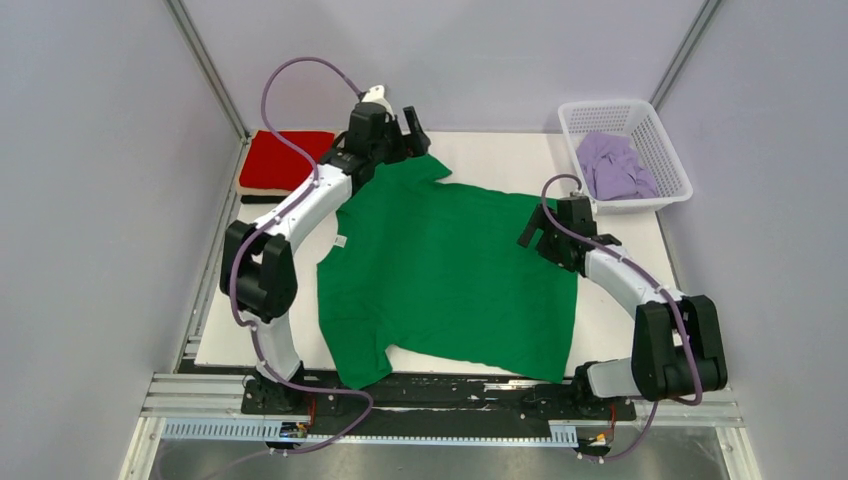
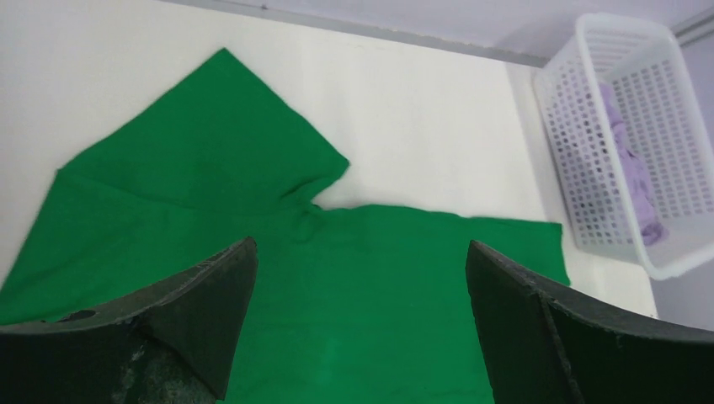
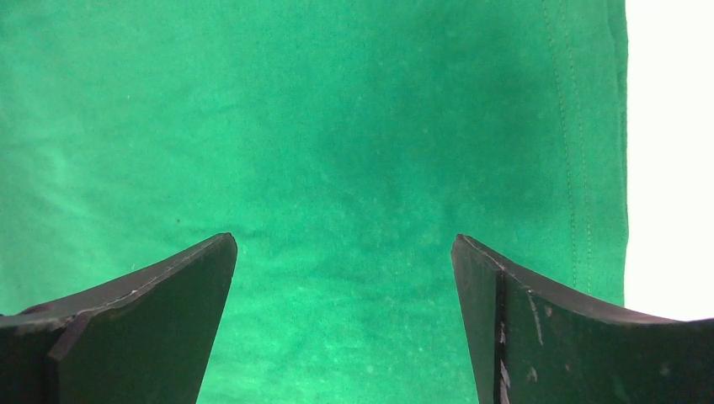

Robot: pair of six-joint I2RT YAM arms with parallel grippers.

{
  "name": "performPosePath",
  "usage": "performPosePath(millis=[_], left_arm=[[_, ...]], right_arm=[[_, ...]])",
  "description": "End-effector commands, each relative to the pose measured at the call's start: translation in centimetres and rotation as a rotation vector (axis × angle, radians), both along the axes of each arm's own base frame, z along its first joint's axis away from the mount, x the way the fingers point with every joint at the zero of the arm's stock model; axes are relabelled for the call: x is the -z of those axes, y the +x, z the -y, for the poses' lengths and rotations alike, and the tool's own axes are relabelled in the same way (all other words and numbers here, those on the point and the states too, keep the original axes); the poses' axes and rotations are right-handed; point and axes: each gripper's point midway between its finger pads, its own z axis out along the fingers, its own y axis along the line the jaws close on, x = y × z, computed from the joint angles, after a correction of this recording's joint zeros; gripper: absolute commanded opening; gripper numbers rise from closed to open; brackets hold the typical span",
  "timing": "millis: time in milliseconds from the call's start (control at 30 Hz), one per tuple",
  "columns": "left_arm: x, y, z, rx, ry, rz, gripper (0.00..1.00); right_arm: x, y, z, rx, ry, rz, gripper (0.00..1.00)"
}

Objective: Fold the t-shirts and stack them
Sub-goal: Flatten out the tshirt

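- Across the middle of the desk [image 1: 500, 160] lies the green shirt [image 1: 450, 280], spread flat in one layer and not yet folded.
- Seen from above the arm bases, its long axis runs 9 to 3 o'clock. The collar and its white tag [image 1: 342, 240] are at 9 and the hem [image 3: 602, 168] is at 3. One sleeve [image 2: 210, 143] sticks out at 12 and the other at 6.
- The left claw [image 2: 360, 247] hangs over the 12 o'clock sleeve, jaws wide apart and empty. In its wrist view the sleeve lies ahead at about 11 o'clock, with the shirt body beneath the jaws.
- The right claw [image 3: 343, 240] is also spread open and holds nothing. It sits low over the far corner of the hem, with the stitched edge just to its right and bare desk beyond.
- To my eye each arm is nearest its own end of the far long edge, left at the sleeve and right at the hem. A fold would carry that edge from 12 toward 6, with the crease along the long axis.
- A folded red shirt [image 1: 285, 158] sits at 11 o'clock, well apart from the green one; it looks like the stack.
- The lilac shirt [image 1: 612, 168] lies in the basket [image 1: 655, 130] at 1 o'clock.
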Motion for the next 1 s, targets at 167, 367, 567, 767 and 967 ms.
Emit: performPosePath(millis=[167, 367, 567, 767, 967], left_arm=[[12.5, 3.3, -4.1, -0.025, 0.136, -0.275, 1.00], [18.1, 5.6, -5.9, -0.088, 0.108, -0.398, 1.00], [21.0, 6.2, -10.3, -0.230, 0.016, -0.502, 1.00], [21.5, 6.5, -13.7, -0.327, -0.058, -0.514, 1.00], [21.5, 7.3, -14.8, -0.379, -0.059, -0.506, 1.00]], right_arm=[[-1.3, 6.9, 1.7, 0.036, -0.121, 0.027, 1.00], [0.3, 11.3, 1.3, 0.018, -0.103, -0.004, 1.00], [3.4, 14.1, 1.2, 0.013, -0.104, -0.055, 1.00], [5.3, 16.8, 1.8, 0.028, -0.097, -0.087, 1.00], [6.3, 19.7, 2.9, 0.038, -0.106, -0.095, 1.00]])
